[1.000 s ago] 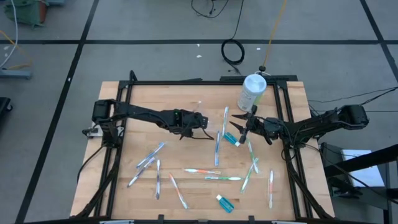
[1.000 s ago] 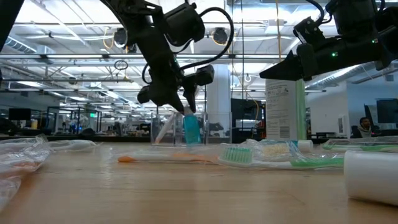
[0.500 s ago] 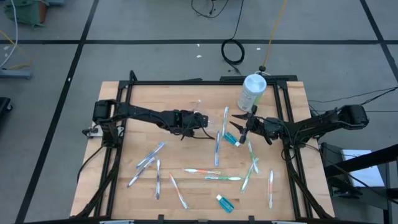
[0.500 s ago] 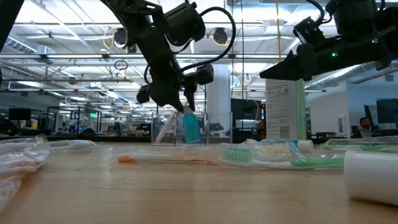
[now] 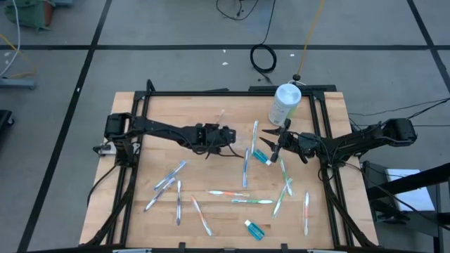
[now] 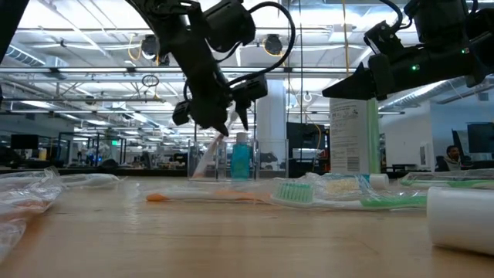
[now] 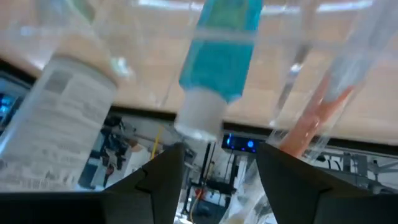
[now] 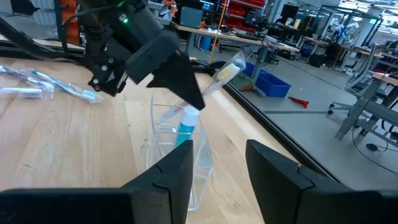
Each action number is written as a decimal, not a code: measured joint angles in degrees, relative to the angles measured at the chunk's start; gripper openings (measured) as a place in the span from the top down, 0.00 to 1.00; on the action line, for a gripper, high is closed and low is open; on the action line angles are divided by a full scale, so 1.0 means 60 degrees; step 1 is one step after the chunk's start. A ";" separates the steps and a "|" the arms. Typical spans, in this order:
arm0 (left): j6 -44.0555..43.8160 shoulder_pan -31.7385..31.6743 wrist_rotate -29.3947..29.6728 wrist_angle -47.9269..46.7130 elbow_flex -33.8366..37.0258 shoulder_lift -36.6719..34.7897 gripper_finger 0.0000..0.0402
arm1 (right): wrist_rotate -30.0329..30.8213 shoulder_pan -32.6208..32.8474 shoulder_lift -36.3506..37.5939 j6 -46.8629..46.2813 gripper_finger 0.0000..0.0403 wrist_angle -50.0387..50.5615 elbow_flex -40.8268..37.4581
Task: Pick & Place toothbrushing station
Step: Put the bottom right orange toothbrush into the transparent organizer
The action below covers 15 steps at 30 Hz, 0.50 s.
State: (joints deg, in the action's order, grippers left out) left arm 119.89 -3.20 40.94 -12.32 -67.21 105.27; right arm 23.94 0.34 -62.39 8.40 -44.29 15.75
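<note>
Two wide, empty: left tool over toothbrushing station, right tool beside | station upright, axis unclear

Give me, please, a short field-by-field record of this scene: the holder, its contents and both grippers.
station: small transparent plastic slotted holder, upright on the wooden table, between the two grippers
contents: blue tube standing white cap up; a leaning toothbrush
left gripper: open, just above the holder
right gripper: open, facing the holder; contact cannot be told
elsewhere: tall white-and-green canister near the table's far edge; loose toothbrushes scattered in front
</note>
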 joint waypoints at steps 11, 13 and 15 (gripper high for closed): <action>-0.2622 0.0400 -0.0501 -0.0441 -0.0917 -0.1490 0.55 | -0.0004 0.0003 0.0003 -0.0022 0.65 0.0030 0.0000; -0.3905 0.0414 -0.0906 -0.0712 -0.1129 -0.2025 0.55 | -0.0007 0.0002 0.0003 -0.0028 0.65 0.0033 0.0000; -0.5515 0.0404 -0.1342 -0.0932 -0.1301 -0.2566 0.56 | -0.0006 -0.0001 0.0003 -0.0029 0.65 0.0042 0.0000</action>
State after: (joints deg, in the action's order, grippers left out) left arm 86.80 -0.78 32.89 -17.91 -75.02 89.88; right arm 23.91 0.34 -62.37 8.23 -44.04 15.75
